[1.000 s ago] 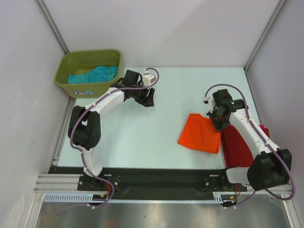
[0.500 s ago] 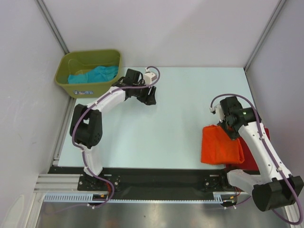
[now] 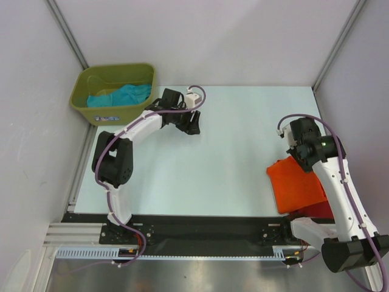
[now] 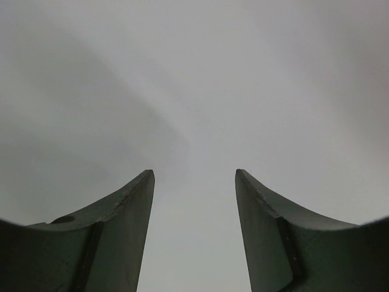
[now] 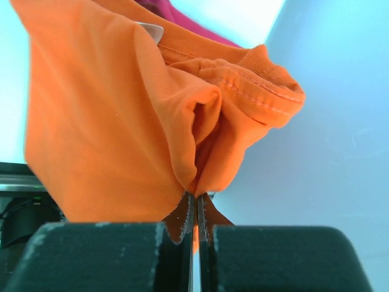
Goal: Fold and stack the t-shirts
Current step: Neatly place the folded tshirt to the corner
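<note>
Pinching the orange shirt point(image 3: 298, 185) in the right gripper point(image 5: 194, 204) at the surface's point(image 3: 231, 158) right edge, partly over the dark red shirt point(image 3: 313, 211); holding the left gripper point(image 4: 194, 182) wide, empty, near the bin point(image 3: 115, 113) with the teal shirt point(image 3: 124, 94).

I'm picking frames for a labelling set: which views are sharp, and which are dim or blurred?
Top external: sharp, evenly lit, only soft shadows. Left wrist: dim, the left gripper open against featureless grey, nothing to judge focus by. Right wrist: orange t-shirt crisp and bright, the right gripper shut on it, its near body soft-edged.
</note>
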Controlling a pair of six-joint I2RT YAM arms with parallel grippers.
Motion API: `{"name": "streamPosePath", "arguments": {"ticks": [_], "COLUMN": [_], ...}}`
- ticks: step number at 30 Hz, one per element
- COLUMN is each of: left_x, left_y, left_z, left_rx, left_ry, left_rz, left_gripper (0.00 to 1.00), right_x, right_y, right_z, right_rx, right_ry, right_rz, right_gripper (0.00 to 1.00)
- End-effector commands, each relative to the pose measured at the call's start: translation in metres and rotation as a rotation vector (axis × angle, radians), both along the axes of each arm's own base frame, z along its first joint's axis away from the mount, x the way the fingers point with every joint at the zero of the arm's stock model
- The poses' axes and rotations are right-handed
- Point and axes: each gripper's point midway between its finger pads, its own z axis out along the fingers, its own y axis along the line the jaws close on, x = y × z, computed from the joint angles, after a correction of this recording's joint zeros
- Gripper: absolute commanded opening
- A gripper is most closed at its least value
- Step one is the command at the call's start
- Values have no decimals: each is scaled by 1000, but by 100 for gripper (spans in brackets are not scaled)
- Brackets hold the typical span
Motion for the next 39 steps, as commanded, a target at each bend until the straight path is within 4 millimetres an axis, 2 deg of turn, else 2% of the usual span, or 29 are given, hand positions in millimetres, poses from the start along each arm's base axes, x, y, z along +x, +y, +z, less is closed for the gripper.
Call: {"name": "streamPosePath", "arguments": {"ticks": [1,4,8,9,11,14,15,16,21,24,29,33,39], "left_x": [16,18,19,19,20,23,24,23,23,22,23,23,22], "left_y": [-8,-6,-3,-3,-2,0,1,1,6,7,6,5,5], "left_z": [22,19,13,12,12,10,10,10,6,5,7,10,10], "left_rx": [-50,-43,-32,-31,-30,-30,-29,-31,-28,-33,-47,-51,-55], "left_ry": [-64,-61,-57,-54,-54,-54,-53,-52,-40,-34,-35,-41,-41], "left_rz": [-9,-10,-9,-7,-7,0,3,1,-1,-4,-6,-7,-9], "left_gripper": [61,61,61,61,61,61,61,61,61,60,60,60,60], "right_x": [-29,-29,-24,-21,-18,-24,-30,-32,-40,-37,-22,-31,-29], "right_y": [-23,-29,-33,-32,-29,-27,-29,-32,-55,-67,-79,-93,-105], "right_z": [17,24,48,60,65,45,28,20,1,-1,21,9,19], "right_rx": [-106,-124,-140,-130,-108,-101,-115,-129,-231,-292,-362,-413,-473], "right_ry": [61,32,-37,-81,-100,-31,29,50,133,146,89,170,156], "right_rz": [-16,-36,-56,-56,-47,-27,-21,-28,-78,-116,-146,-179,-223], "right_gripper": [0,0,0,0,0,0,0,0,0,0,0,0,0]}}
